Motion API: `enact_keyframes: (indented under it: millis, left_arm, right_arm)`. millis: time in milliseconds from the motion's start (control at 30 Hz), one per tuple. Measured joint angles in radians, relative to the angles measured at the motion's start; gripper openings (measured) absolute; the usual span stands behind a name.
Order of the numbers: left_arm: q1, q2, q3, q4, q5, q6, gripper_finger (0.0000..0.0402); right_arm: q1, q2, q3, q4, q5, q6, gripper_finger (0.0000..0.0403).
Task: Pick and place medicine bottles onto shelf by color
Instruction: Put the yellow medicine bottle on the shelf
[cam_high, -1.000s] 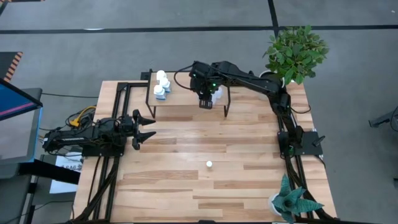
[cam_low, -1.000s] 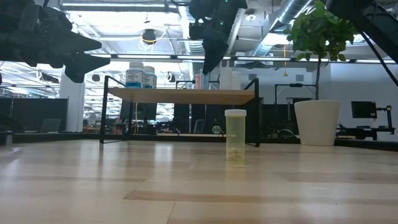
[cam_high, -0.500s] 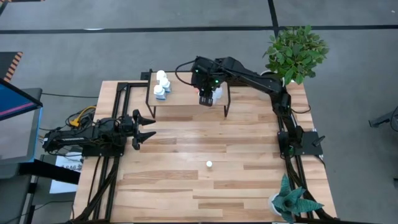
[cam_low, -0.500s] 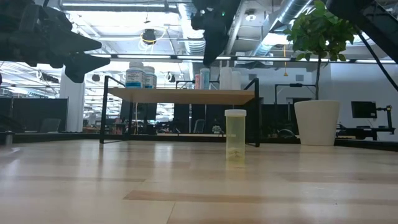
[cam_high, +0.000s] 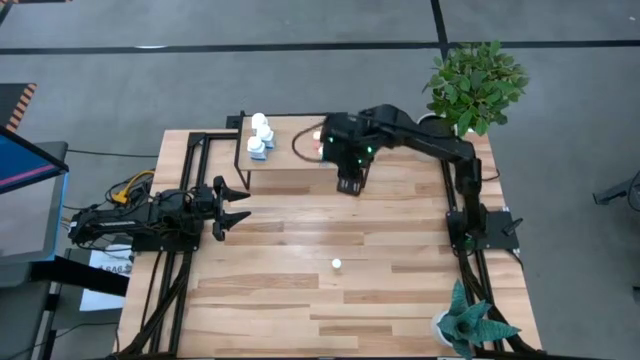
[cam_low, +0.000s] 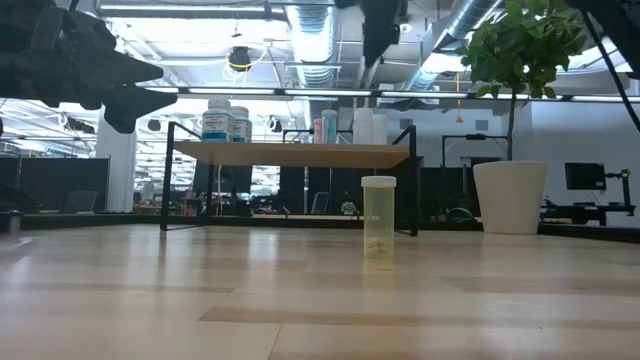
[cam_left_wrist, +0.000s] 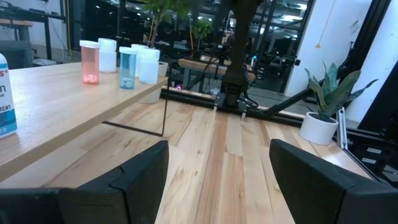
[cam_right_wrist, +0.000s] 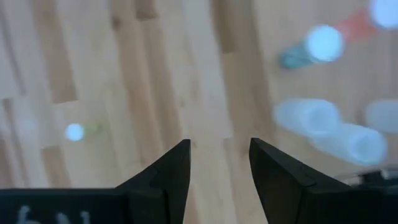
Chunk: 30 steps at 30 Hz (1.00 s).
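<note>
The shelf (cam_high: 295, 152) stands at the table's far side. It carries white and pale-blue bottles at its left end (cam_high: 260, 135) and an orange-red, a blue and white bottles toward its right end (cam_left_wrist: 127, 65). A yellowish bottle with a white cap (cam_high: 337, 264) stands upright on the table in front of the shelf, also in the low view (cam_low: 379, 222). My right gripper (cam_high: 350, 186) hangs open and empty just in front of the shelf's right part, pointing down (cam_right_wrist: 217, 168). My left gripper (cam_high: 236, 207) is open and empty at the table's left (cam_left_wrist: 217, 186).
A leafy plant in a white pot (cam_high: 475, 85) stands at the far right corner. A small spiky plant (cam_high: 470, 325) stands at the near right corner. Black frame rails (cam_high: 200, 150) run along the table's left and right sides.
My right gripper has left the place above the shelf's right part. It has risen and gone toward the table's near edge and a little to the right, and now hangs over the bare table in front of the shelf.
</note>
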Motion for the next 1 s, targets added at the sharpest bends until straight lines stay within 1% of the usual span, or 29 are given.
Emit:
enact_keyframes:
  millis: [167, 400, 567, 667, 733, 800, 900, 1000]
  left_arm:
    - [0.0, 0.0, 0.0, 0.0, 0.0, 0.0, 0.0265]
    - [0.0, 0.0, 0.0, 0.0, 0.0, 0.0, 0.0265]
    - [0.0, 0.0, 0.0, 0.0, 0.0, 0.0, 0.0265]
    - [0.0, 0.0, 0.0, 0.0, 0.0, 0.0, 0.0265]
    - [0.0, 0.0, 0.0, 0.0, 0.0, -0.033, 0.0265]
    - [0.0, 0.0, 0.0, 0.003, 0.004, -0.108, 0.0265]
    - [0.0, 0.001, 0.005, 0.07, 0.046, -0.196, 0.0265]
    - [-0.011, 0.028, 0.074, 0.114, 0.052, -0.178, 0.0265]
  right_arm:
    - [0.103, -0.031, -0.047, 0.0, -0.003, 0.014, 0.018]
    - [0.246, -0.038, -0.201, 0.011, -0.003, 0.077, 0.0182]
    - [0.342, -0.037, -0.36, 0.134, -0.003, 0.147, 0.0177]
    - [0.392, -0.037, -0.422, 0.195, -0.004, 0.195, 0.0175]
    - [0.419, -0.037, -0.435, 0.199, -0.009, 0.236, 0.0172]
    - [0.441, -0.044, -0.434, 0.186, -0.009, 0.281, 0.0168]
    - [0.47, -0.104, -0.435, 0.158, -0.002, 0.366, 0.0161]
    - [0.498, -0.195, -0.433, 0.14, 0.045, 0.483, 0.0152]
